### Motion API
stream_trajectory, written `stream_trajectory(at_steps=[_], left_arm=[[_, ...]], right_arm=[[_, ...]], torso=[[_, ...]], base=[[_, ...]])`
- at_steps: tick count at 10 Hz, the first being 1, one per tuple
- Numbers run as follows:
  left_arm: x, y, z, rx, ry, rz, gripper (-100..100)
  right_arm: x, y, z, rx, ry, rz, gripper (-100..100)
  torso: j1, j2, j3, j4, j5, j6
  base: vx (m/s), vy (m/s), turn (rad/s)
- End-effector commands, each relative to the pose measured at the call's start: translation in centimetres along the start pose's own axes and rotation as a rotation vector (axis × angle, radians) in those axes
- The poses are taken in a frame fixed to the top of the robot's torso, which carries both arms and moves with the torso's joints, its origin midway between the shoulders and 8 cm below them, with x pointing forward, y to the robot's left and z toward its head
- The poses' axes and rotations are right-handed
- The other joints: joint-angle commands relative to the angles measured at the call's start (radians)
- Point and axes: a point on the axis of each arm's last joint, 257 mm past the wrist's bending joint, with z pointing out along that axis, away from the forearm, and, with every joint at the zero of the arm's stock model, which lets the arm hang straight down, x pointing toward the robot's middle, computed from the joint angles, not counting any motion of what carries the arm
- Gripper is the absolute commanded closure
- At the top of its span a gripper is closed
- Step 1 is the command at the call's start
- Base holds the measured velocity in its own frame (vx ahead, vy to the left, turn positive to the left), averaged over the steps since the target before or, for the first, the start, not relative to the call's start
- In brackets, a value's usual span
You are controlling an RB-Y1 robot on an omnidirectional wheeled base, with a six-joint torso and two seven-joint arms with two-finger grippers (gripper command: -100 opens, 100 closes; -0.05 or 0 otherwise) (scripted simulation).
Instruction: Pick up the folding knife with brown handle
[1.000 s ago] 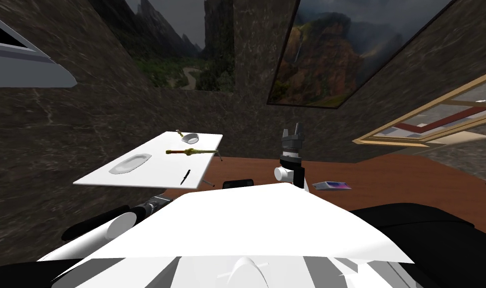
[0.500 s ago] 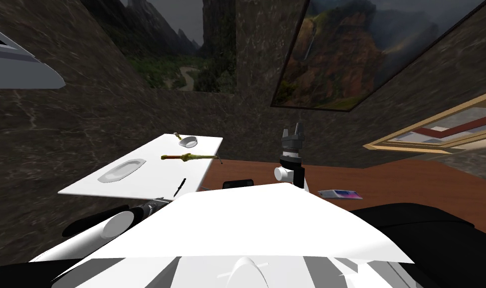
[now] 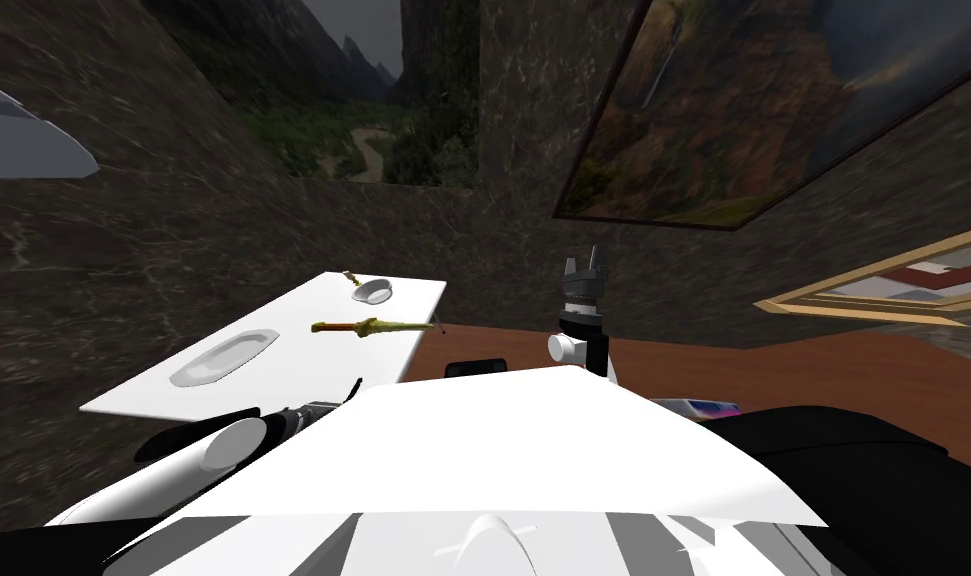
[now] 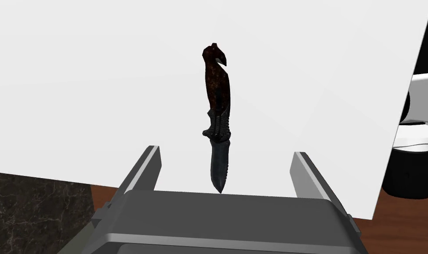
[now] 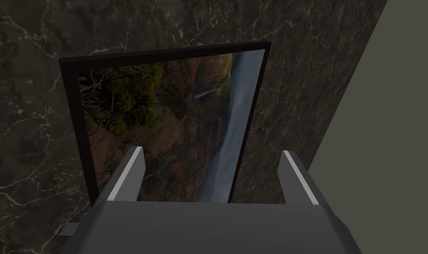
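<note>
The folding knife (image 4: 217,88) lies flat on the white table (image 4: 76,88), near its front edge. It has a dark reddish-brown handle, and its dark blade (image 4: 219,165) points at my hand. My left gripper (image 4: 225,151) hovers over the blade end, open, with one finger on each side and nothing held. In the head view the knife (image 3: 354,386) is a thin dark sliver at the table's near corner, just beyond my left forearm (image 3: 223,450). My right gripper (image 3: 586,268) is raised in front of my chest, open and holding nothing.
Further back on the table (image 3: 293,370) lie an oval plate (image 3: 223,356), a gold dagger (image 3: 368,326) and a small bowl (image 3: 376,291). A dark marbled wall stands behind it. On the brown floor to the right lies a flat colourful thing (image 3: 708,406).
The whole head view has shifted: the table and knife slid down and to the left, closer to my chest. The things on the table kept their places relative to each other.
</note>
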Motion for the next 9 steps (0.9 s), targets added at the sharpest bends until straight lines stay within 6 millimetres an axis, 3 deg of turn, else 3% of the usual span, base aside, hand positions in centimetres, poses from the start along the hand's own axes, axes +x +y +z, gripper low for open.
stream_trajectory(at_steps=[1, 2, 3, 4, 7, 8, 9], left_arm=[[-0.3, 0.3, 0.0, -0.017, -0.021, -0.028, -100], [-0.1, 0.2, 0.0, -0.010, -0.011, -0.016, -100], [-0.2, 0.2, 0.0, -0.012, -0.014, -0.019, 0], [-0.3, 0.2, 0.9, -0.010, -0.012, -0.020, -100], [-0.5, 0.3, 2.2, -0.008, -0.010, -0.020, -100], [-0.5, 0.3, 1.8, -0.009, -0.011, -0.021, -100], [-0.5, 0.3, 1.9, -0.008, -0.010, -0.020, 100]], right_arm=[[0.0, 0.0, 0.0, 0.000, 0.000, 0.000, 0], [0.0, 0.0, 0.0, 0.000, 0.000, 0.000, 0], [0.0, 0.0, 0.0, 0.000, 0.000, 0.000, 0], [0.0, 0.0, 0.0, 0.000, 0.000, 0.000, 0], [0.0, 0.0, 0.0, 0.000, 0.000, 0.000, 0], [0.0, 0.0, 0.0, 0.000, 0.000, 0.000, 0], [0.0, 0.0, 0.0, 0.000, 0.000, 0.000, 0]], torso=[[0.000, 0.000, 0.000, 0.000, 0.000, 0.000], [0.001, 0.001, 0.000, 0.000, 0.000, 0.000], [0.001, 0.006, 0.003, 0.001, 0.000, 0.000], [0.000, 0.010, 0.006, 0.002, 0.000, 0.000], [0.000, 0.013, 0.007, 0.003, 0.000, 0.000], [0.000, 0.013, 0.007, 0.003, 0.000, 0.000], [0.000, 0.013, 0.007, 0.003, 0.000, 0.000]], base=[[0.167, 0.024, 0.048], [0.072, 0.015, 0.007], [0.014, 0.002, -0.003], [0.010, 0.000, -0.003], [0.002, -0.001, -0.001], [0.000, 0.000, 0.000], [0.000, 0.000, 0.000]])
